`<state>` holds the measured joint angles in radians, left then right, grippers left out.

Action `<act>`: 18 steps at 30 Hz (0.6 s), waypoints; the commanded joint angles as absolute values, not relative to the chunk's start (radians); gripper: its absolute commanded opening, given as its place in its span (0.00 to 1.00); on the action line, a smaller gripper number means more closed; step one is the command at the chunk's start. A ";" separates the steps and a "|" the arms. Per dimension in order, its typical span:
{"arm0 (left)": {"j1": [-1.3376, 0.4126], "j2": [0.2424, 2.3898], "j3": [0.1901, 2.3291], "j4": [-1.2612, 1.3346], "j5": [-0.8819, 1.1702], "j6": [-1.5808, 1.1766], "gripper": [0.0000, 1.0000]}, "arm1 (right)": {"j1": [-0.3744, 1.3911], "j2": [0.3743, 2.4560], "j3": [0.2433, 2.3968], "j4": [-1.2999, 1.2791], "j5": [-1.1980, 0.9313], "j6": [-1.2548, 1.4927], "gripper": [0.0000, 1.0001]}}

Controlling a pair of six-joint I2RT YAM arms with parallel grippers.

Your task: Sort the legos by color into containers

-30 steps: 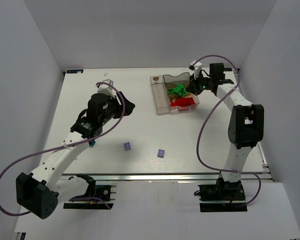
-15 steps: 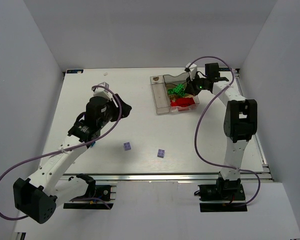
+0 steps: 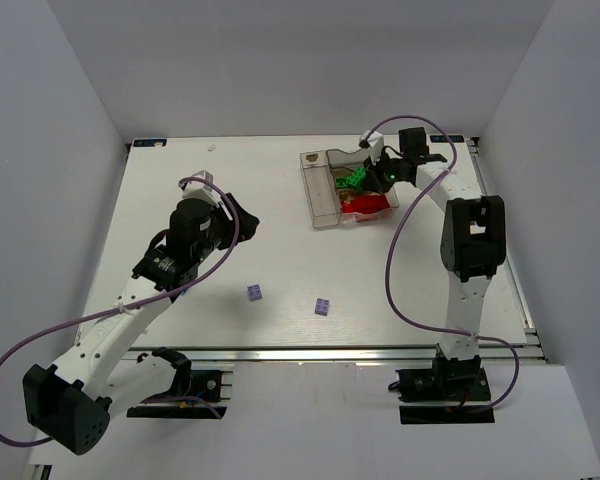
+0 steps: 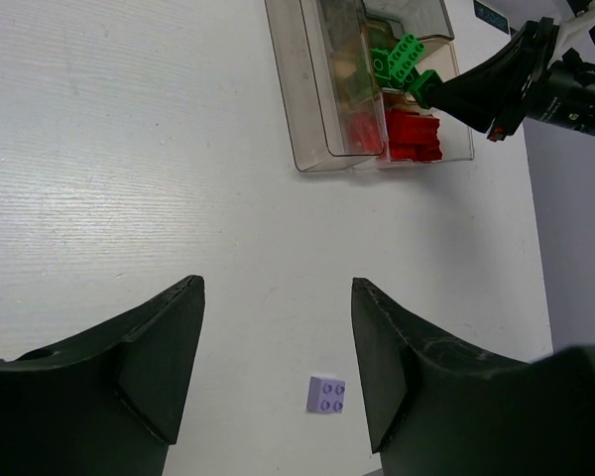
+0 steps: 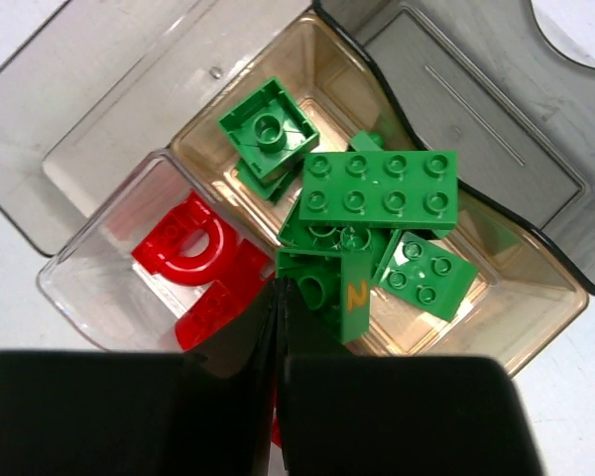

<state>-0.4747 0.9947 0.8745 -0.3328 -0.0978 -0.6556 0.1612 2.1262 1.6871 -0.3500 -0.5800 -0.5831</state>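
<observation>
The clear containers (image 3: 323, 205) stand at the back right of the table. One compartment holds several green legos (image 5: 377, 194), the one beside it red legos (image 5: 190, 246). My right gripper (image 5: 281, 288) is shut and empty, its tips just above the green and red piles; it also shows in the top view (image 3: 372, 180). Two lilac legos (image 3: 254, 292) (image 3: 323, 306) lie loose on the near middle of the table. My left gripper (image 4: 278, 288) is open and empty above the table, with one lilac lego (image 4: 325, 394) below and between its fingers. In the top view it (image 3: 242, 215) is left of the containers.
The long narrow compartment (image 4: 312, 99) faces my left arm, and I see no brick in it. A grey-tinted container lies behind the green compartment. The white side walls stand close on both sides, and purple cables loop from both arms.
My right gripper has moved left, further over the green and red compartments. My left arm has shifted slightly left and toward the near edge. The lilac legos have not moved.
</observation>
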 commanded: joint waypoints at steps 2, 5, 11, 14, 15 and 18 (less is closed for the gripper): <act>-0.476 0.966 0.880 -0.351 -0.121 -0.663 0.71 | 0.166 2.154 1.746 -0.324 -0.517 -0.571 0.00; -0.476 0.965 0.884 -0.356 -0.126 -0.663 0.71 | 0.163 2.161 1.756 -0.314 -0.489 -0.563 0.00; -0.476 0.965 0.887 -0.354 -0.126 -0.663 0.71 | 0.161 2.177 1.773 -0.293 -0.459 -0.554 0.00; -0.476 0.971 0.891 -0.356 -0.129 -0.663 0.71 | 0.160 2.187 1.792 -0.287 -0.427 -0.548 0.00; -0.476 0.971 0.893 -0.356 -0.129 -0.660 0.71 | 0.160 2.187 1.798 -0.282 -0.419 -0.546 0.00; -0.476 0.977 0.897 -0.359 -0.130 -0.660 0.71 | 0.158 2.194 1.807 -0.278 -0.397 -0.542 0.00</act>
